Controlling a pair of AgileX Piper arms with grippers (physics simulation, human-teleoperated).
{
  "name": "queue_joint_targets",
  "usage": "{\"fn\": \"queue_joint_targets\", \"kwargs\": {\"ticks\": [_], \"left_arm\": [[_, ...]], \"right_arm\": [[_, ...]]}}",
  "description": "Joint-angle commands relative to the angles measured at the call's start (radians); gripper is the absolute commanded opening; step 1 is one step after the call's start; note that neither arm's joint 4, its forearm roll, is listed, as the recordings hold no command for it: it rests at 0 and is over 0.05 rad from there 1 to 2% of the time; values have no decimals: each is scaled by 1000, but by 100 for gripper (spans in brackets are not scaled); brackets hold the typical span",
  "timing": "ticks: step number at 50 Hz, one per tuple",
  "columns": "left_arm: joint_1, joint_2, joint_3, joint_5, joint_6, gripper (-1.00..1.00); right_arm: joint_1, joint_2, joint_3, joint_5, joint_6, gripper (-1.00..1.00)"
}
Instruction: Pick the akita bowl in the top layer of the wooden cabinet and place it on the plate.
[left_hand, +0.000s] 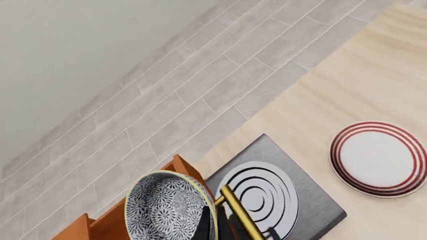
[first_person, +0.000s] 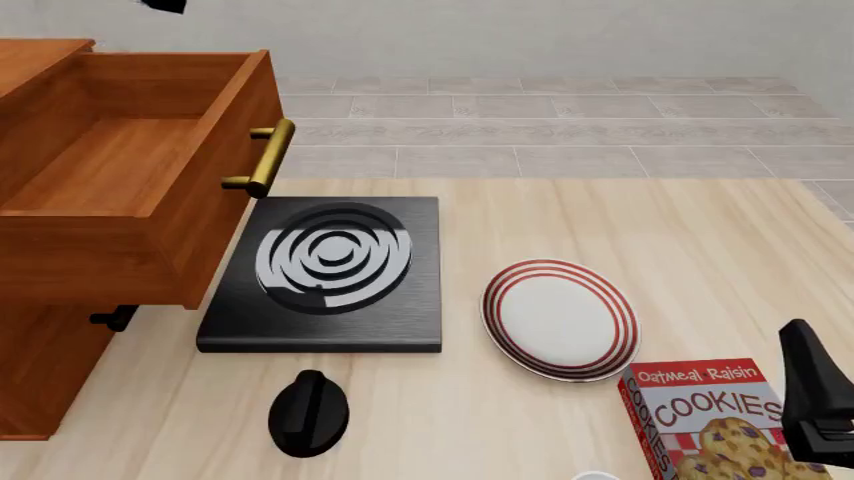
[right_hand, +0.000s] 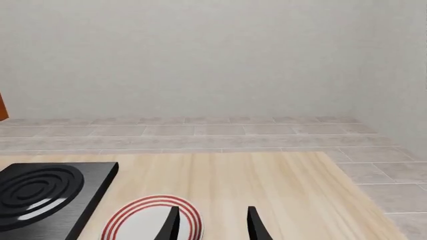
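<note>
Gripping the bowl (left_hand: 170, 207) by its pale rim, the left arm's dark fingers (left_hand: 203, 226) appear clamped on its edge, seen only in the left wrist view, which looks past it onto the open top drawer (first_person: 127, 185), the brass handle (left_hand: 241, 214) and the stove (first_person: 327, 275); the front view shows the drawer's visible floor bare and no bowl, but a dark tip of the left arm at the top left edge. Judged by its look, the bowl is rigid, glazed, light and breakable, so a pinch across the rim suits it, though a smooth wall could slip under a loose hold. Waiting near the stove on the pale wood worktop (first_person: 641, 230) lies the plate (first_person: 559, 320), close to a cookie box (first_person: 707, 420) and a black knob (first_person: 308, 412). Hanging idle by the cookie box's right side, the right fingers (right_hand: 212, 224) stand apart, grasping nothing. Grey floor tiles and a plain wall lie beyond.
</note>
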Motion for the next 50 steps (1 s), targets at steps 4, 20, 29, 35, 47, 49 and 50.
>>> {"fn": "queue_joint_targets", "kwargs": {"ticks": [4,20,29,35,47,49,50], "left_arm": [[-76,17,5,-36,9,-100],[-148,49,19,-92,23,-100],[-184,71,14,-118,20,-100],[-211,83,18,-130,18,-100],[-245,120,-13,-146,-5,-100],[-256,124,-16,-149,-10,-100],[-262,125,-16,-150,-12,-100]], "right_arm": [[3,0,-2,1,3,100],[0,0,-3,2,7,100],[1,0,-5,4,10,100],[-1,0,-6,4,13,100],[2,-1,-6,3,13,100],[3,-1,-6,3,13,100],[3,-1,-6,4,13,100]]}}
